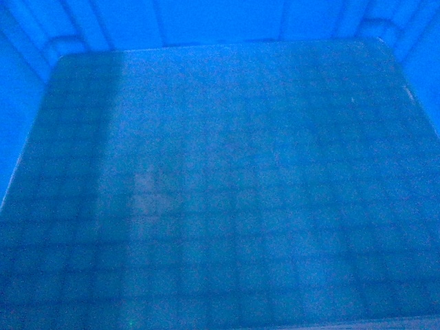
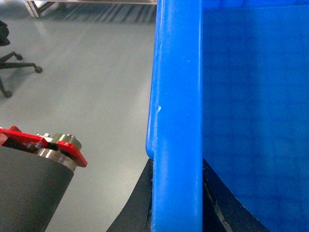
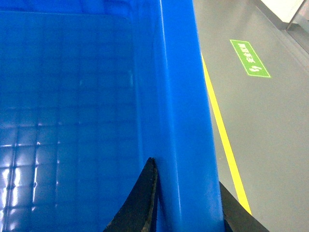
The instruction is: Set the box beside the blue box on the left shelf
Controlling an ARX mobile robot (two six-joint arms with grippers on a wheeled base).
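The box (image 1: 227,185) fills the whole head view; I see only its glossy gridded floor and the feet of its walls. In the left wrist view my left gripper (image 2: 177,193) is shut on the box's left rim (image 2: 176,96), one black finger on each side of the wall. In the right wrist view my right gripper (image 3: 186,193) is shut on the box's right rim (image 3: 186,106), one finger inside and one outside. The box hangs above the floor between both arms. The blue box on the shelf and the left shelf are out of view.
Grey floor (image 2: 87,96) lies under the left side, with an office chair base (image 2: 12,67) at far left and a metal frame leg (image 2: 36,7) at the top. A yellow floor line (image 3: 222,130) and a green floor sign (image 3: 250,58) run on the right side.
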